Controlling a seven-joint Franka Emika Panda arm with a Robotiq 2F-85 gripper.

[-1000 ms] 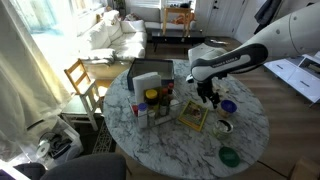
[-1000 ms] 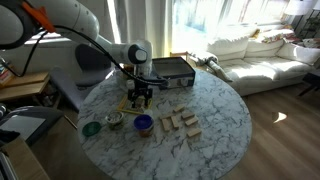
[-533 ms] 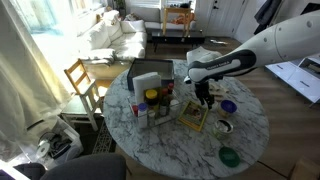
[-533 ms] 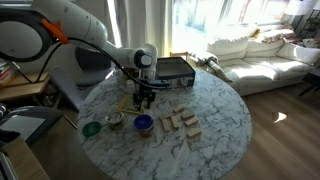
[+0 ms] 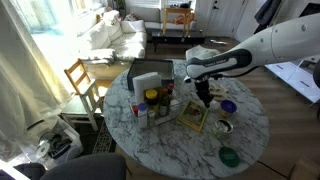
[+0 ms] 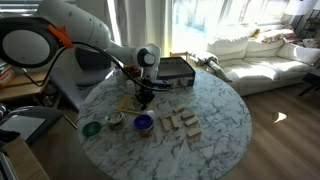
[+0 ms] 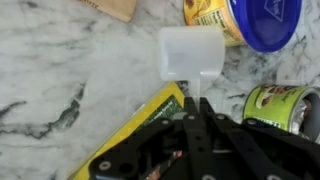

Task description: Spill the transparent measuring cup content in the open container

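While I watch both exterior views, the tool (image 5: 205, 99) hangs over the middle of the tabletop (image 5: 250, 128). In the wrist view its fingers are drawn together, with the clear measuring cup's handle between them. An open can (image 5: 224, 126) sits near the edge, between the bowl (image 5: 229, 105) and the dish (image 5: 230, 156), apart from the tool.

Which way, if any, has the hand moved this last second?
Yes. In an exterior view the hand has come down a little, toward the tabletop.

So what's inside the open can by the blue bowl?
Something silvery sits in the open can, seen in both exterior views. The can's wall covers how deep it goes.
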